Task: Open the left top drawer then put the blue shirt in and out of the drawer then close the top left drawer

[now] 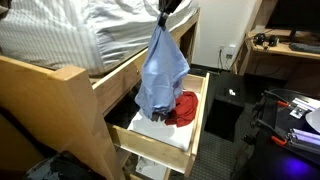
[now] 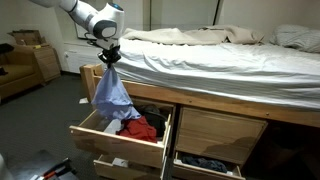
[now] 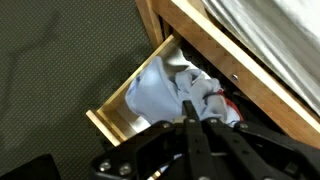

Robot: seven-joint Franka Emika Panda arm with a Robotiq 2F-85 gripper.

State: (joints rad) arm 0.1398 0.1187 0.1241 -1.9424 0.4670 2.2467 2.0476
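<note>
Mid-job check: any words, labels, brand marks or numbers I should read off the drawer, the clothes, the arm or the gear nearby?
None can be read.
The blue shirt hanging from the pincer, the left top drawer and the red garment show no print.
The equipment beside the bed is too small and blurred to read.

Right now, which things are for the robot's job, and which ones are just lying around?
For the job:
- blue shirt, dangling from the shut pincer
- left top drawer, pulled open underneath the shirt

Just lying about:
- red garment, inside that same drawer
- striped bedding, up on the bed
</note>
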